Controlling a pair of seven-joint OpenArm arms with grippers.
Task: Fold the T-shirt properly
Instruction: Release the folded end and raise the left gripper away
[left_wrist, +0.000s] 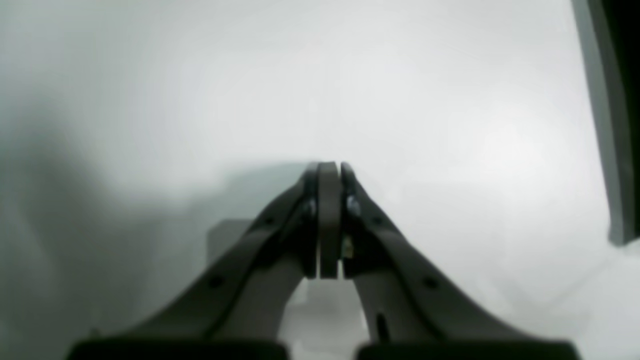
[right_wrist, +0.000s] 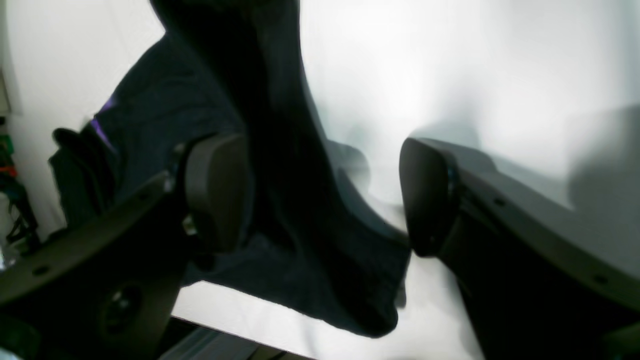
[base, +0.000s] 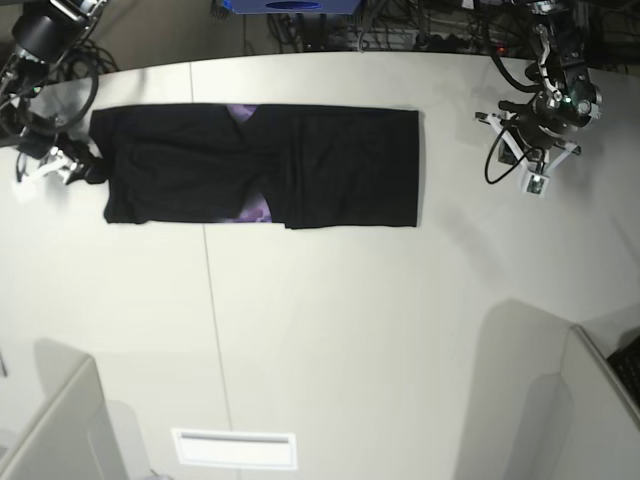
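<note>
The T-shirt (base: 262, 180) is seen in the base view as a long black band laid flat across the far part of the white table (base: 340, 340), running from about 9 o'clock toward 1 o'clock of the picture's upper half. Both side panels have been folded inward, and purple print is exposed in two slivers where the flaps meet, one at the upper edge and one at the lower edge.

The right gripper (base: 78, 168) is found at the band's 9 o'clock end, right at the cloth's edge. In the right wrist view its two dark pads (right_wrist: 215, 192) are spread wide apart, and a dark fold of the shirt (right_wrist: 280, 200) is seen lying between them (no pinch on the fabric can be made out, though the cloth is blurred there). A thin purple streak is visible at about 9 o'clock of that view.

The left gripper (base: 535, 170) is held over bare table at the 3 o'clock side, well apart from the shirt. In the left wrist view its fingers (left_wrist: 327, 220) are pressed together with nothing between them, above plain white table surface.
</note>
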